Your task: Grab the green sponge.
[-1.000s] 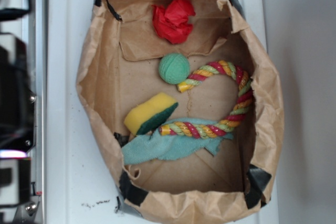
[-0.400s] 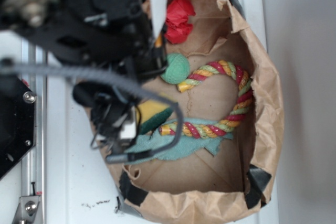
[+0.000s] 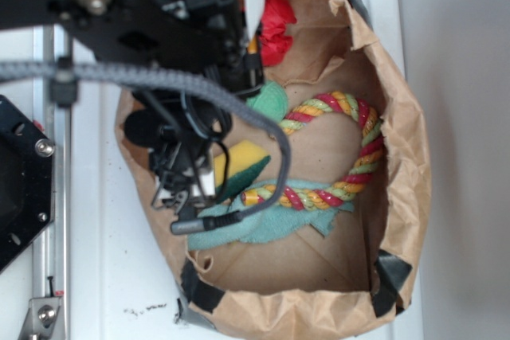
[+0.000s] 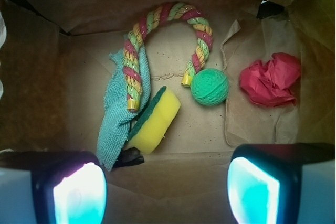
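Approach: gripper (image 4: 167,192), jaws apart, above the sponge (image 4: 155,121).
Next: descend, straddling sponge beside the cloth (image 4: 118,119).

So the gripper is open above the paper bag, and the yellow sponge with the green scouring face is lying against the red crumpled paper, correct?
Not quite. The gripper is open above the brown paper bag, but the yellow sponge with the green scouring face lies against the teal cloth, not the red crumpled paper, which sits apart beyond the green textured ball. The wrist view shows it.
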Controlling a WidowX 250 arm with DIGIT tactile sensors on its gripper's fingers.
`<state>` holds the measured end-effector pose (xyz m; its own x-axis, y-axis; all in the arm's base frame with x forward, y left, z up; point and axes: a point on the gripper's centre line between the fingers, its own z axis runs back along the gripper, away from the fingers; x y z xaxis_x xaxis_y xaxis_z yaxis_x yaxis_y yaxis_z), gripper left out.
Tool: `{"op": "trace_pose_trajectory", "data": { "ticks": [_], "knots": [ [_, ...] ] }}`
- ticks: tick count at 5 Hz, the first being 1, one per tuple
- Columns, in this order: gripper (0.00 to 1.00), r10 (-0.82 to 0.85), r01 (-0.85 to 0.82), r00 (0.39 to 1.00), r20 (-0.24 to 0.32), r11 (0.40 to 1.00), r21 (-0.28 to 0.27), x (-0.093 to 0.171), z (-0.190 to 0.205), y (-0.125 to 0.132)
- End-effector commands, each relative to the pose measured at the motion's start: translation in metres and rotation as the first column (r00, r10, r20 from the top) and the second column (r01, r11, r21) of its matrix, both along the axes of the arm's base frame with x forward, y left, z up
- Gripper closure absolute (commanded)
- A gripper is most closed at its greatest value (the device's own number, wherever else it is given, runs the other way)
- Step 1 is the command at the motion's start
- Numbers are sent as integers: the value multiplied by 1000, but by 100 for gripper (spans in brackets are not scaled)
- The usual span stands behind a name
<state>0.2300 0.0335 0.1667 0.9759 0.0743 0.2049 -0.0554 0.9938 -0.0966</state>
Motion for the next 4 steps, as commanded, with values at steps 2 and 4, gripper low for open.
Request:
{"op": "trace_pose_trajectory", "data": {
  "ticks": [2, 4],
  "knots": [
    [0, 26, -26, 1000, 0, 999, 41, 18, -8, 1],
    [0, 243, -244, 968, -54, 970, -10, 28, 1, -4]
  ]
}}
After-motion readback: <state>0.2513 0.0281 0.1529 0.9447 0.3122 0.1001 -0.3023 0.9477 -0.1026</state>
